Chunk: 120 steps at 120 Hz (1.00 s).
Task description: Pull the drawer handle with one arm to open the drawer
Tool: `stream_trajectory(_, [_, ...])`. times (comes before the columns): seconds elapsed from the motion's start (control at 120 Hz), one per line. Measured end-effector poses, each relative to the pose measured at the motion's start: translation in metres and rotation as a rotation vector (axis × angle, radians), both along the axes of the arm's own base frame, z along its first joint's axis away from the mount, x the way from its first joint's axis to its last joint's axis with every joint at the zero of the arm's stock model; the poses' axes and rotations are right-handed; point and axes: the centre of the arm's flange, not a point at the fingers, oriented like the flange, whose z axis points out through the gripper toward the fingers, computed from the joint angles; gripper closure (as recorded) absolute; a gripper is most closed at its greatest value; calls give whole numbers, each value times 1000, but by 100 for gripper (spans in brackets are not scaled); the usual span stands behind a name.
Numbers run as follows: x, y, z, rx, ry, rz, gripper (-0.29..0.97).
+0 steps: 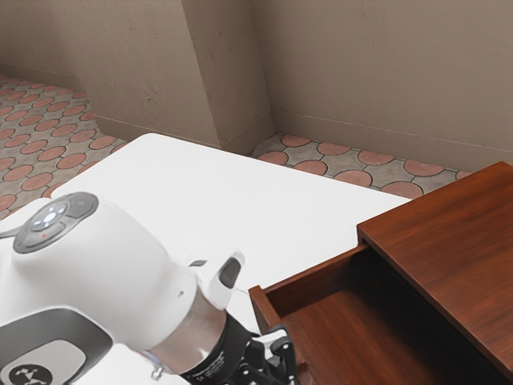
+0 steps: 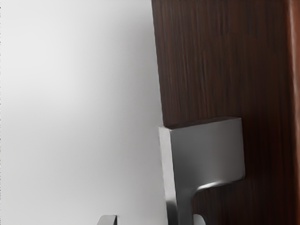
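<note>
- The drawer (image 1: 337, 321) is sitting partly out of the dark wooden cabinet (image 1: 457, 241) at the exterior view's right, with its front facing the arm.
- The gripper (image 1: 268, 362) is hanging low at the drawer's front, over the edge of the white table (image 1: 224, 184). The jaws are standing open.
- In the wrist view, the metal handle (image 2: 206, 150) is lying just under the hand. It is standing off the drawer front (image 2: 220, 61) on a bent post.
- The handle is looking stiff and smooth, and likely slippery (plain metal, no texture to bite), so taking it across the flat bar, close to the post, is looking safest.
- The drawer is probably running light on its slides. A straight pull along its travel is seeming wiser than any sideways tug.
</note>
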Motion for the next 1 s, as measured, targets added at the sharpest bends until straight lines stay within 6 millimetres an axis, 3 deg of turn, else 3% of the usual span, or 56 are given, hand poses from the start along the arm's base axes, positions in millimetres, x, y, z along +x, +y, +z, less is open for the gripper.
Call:
stream_trajectory(0.25, [-1, 5, 3, 5, -10, 9, 55])
stream_trajectory(0.575, [-9, 24, 30, 11, -67, 12, 53])
stream_trajectory(0.65, [-1, 39, 63, 16, -109, 46, 52])
stream_trajectory(0.708, [12, 52, 105, 16, -139, 95, 48])
stream_trajectory(0.775, [45, 74, 181, -6, -148, 224, 35])
stream_trajectory(0.808, [57, 86, 231, -7, -158, 307, 30])
stream_trajectory(0.833, [61, 97, 251, 2, -142, 359, 27])
stream_trajectory(0.9, [69, 122, 255, 30, -31, 448, 19])
stream_trajectory(1.0, [73, 140, 215, 83, 165, 502, 12])
